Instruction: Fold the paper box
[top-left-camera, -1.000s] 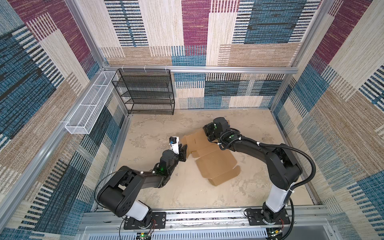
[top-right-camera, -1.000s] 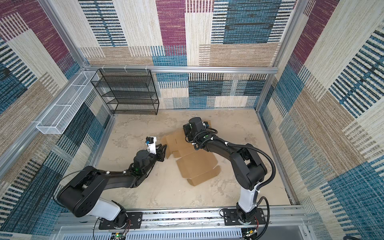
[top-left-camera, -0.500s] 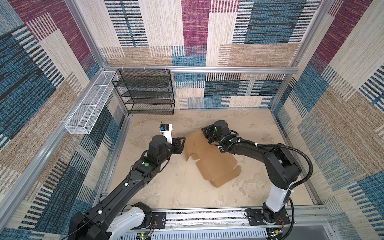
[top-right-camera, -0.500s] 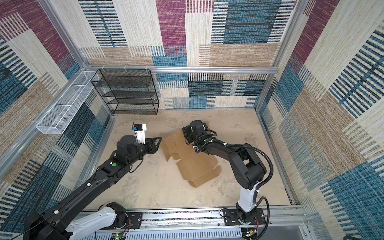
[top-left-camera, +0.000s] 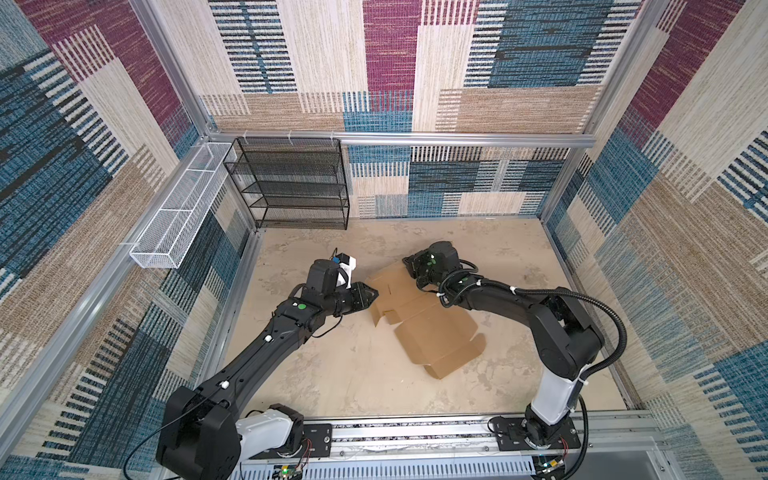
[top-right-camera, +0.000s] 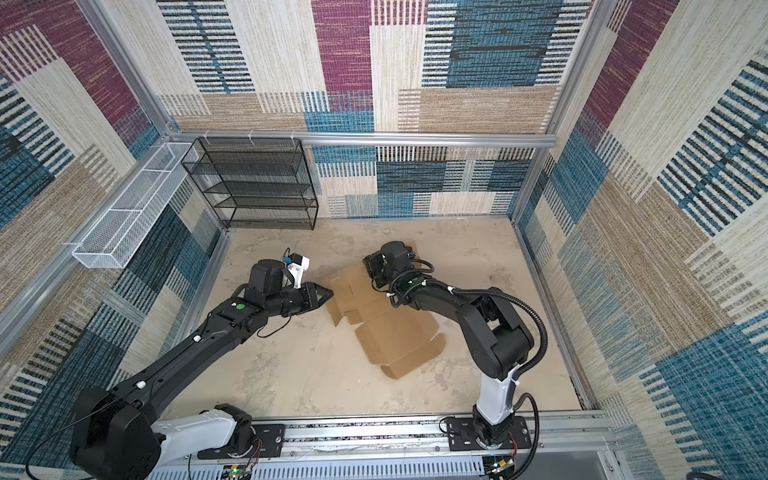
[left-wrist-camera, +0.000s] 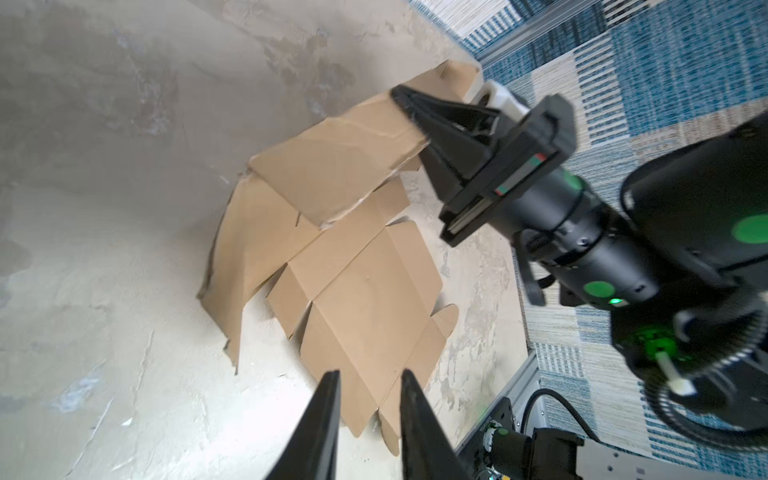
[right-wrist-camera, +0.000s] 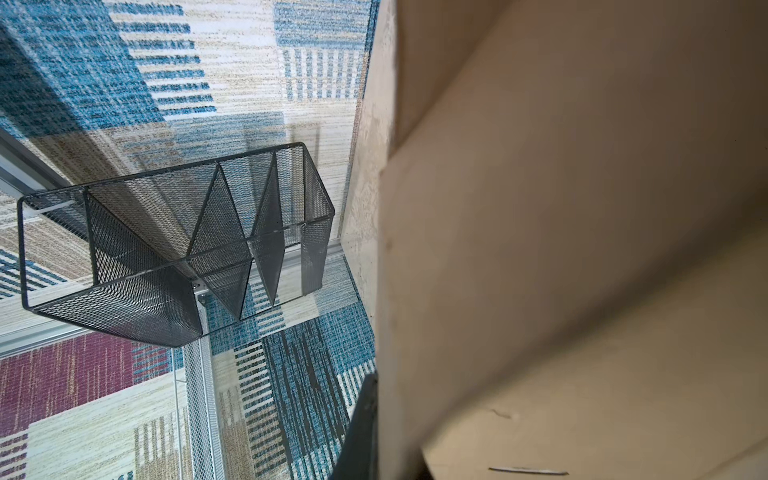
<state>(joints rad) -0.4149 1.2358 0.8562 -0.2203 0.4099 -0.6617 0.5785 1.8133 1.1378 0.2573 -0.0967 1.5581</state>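
Status: paper box (top-left-camera: 436, 332) lies about mid-bench, a little toward the right edge. Its long axis slants from the far middle down toward the near right corner. Most of the sheet is flat on the bench (top-left-camera: 332, 386); only the far end is raised.

Right gripper (left-wrist-camera: 411, 111): clamped on the edge of the far panel (left-wrist-camera: 332, 166), pinching cardboard near one corner. The raised part is bent in two, with the upper piece in the jaws and the lower piece running down to the bench. One edge of the upper piece looks ragged in the left wrist view.

Left gripper (top-left-camera: 374, 295): empty, jaws a narrow gap apart. It hovers just beside the left edge of the raised cardboard and is not touching it, as far as I can tell.

Reading: the step in hand is standing the far end up along its fold line. This looks early in the task, since nothing stands as a wall yet.

Notes for doing it well:
- Right arm should swing the panel in an arc about the fold line. Dragging it toward the far edge would likely slide the whole sheet.
- Left gripper would serve best pressing the flat base down close to the fold. Narrow jaws suit a push.
- The pinch sits near a corner, so the panel may twist or the edge may tear. Go slowly and square.
- Black mesh shelf rack (top-left-camera: 291, 183) in the far left corner is well apart, so no hazard.
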